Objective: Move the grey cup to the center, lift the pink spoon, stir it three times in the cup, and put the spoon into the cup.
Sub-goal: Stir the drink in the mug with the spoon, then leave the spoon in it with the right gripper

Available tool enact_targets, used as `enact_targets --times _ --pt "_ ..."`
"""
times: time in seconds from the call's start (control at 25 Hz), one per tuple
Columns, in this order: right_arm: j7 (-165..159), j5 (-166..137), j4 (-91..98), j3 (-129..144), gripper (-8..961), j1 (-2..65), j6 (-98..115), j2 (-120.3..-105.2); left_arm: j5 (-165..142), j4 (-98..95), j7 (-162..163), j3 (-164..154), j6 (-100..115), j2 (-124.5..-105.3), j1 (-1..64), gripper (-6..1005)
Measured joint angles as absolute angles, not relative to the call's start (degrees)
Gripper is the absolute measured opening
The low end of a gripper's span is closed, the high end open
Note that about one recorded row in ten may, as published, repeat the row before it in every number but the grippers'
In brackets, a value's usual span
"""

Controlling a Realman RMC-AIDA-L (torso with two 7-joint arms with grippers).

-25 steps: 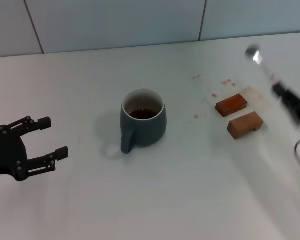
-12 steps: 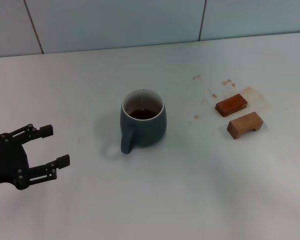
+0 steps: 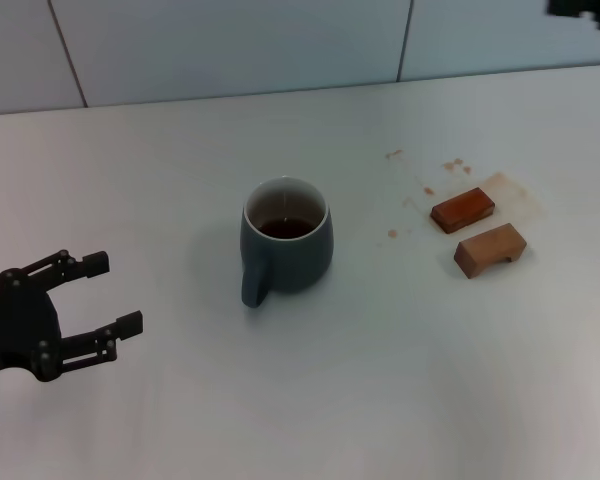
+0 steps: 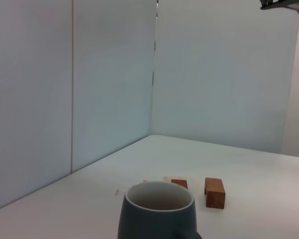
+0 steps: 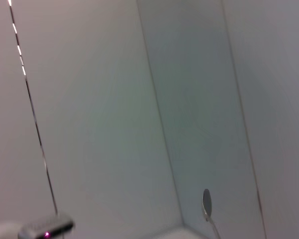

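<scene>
The grey cup (image 3: 286, 246) stands at the table's middle with dark liquid inside and its handle toward me; it also shows in the left wrist view (image 4: 158, 214). My left gripper (image 3: 115, 292) is open and empty, low at the left, apart from the cup. Of my right arm only a dark bit (image 3: 582, 8) shows at the top right corner of the head view. In the right wrist view the pink spoon's silver bowl and neck (image 5: 207, 205) stick up in the air against the wall. Its pink handle is hidden.
Two brown wooden blocks (image 3: 463, 209) (image 3: 490, 249) lie right of the cup, with small brown stains (image 3: 424, 180) on the white table around them. They also show in the left wrist view (image 4: 215, 192). A tiled wall stands behind the table.
My right arm with the spoon has risen from the right side out of the head view, then a dark bit reappeared at the top right corner. My left gripper has shifted slightly downward.
</scene>
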State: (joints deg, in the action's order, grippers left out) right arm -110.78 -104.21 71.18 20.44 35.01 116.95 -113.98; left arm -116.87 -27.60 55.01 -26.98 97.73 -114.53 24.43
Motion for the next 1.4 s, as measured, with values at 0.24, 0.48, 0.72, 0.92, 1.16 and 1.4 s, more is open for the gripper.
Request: enact_targets --times 0.24,0.48,0.72,0.92,1.16,1.4 --pt "-125.6 -107.6 85.7 34.8 114 36.6 112.3 -113.21 -116.9 -27.6 55.0 -27.0 97.8 -114.77 24.4 841" --pt "-138.6 -123.8 91.1 43.3 115 45.0 111.9 -112.33 -116.9 -27.6 55.1 -27.0 98.0 -114.78 24.4 841" --pt "-141.7 -132.4 85.6 46.3 115 51.4 113.2 -111.76 -117.0 -27.7 55.1 -27.0 97.7 -114.61 24.4 841" --pt "-142.9 -138.3 80.3 49.2 115 56.1 113.4 -111.84 -117.0 -27.7 55.1 -27.0 97.7 -114.62 24.6 841" --pt "-142.9 -141.6 74.1 53.4 114 59.3 112.2 -111.91 -117.0 -27.7 55.1 -27.0 97.6 -114.75 24.8 841" --pt "-142.6 -144.7 66.7 57.0 114 62.2 108.0 -112.52 -116.9 -27.7 55.1 -27.0 97.6 -114.84 24.9 841"
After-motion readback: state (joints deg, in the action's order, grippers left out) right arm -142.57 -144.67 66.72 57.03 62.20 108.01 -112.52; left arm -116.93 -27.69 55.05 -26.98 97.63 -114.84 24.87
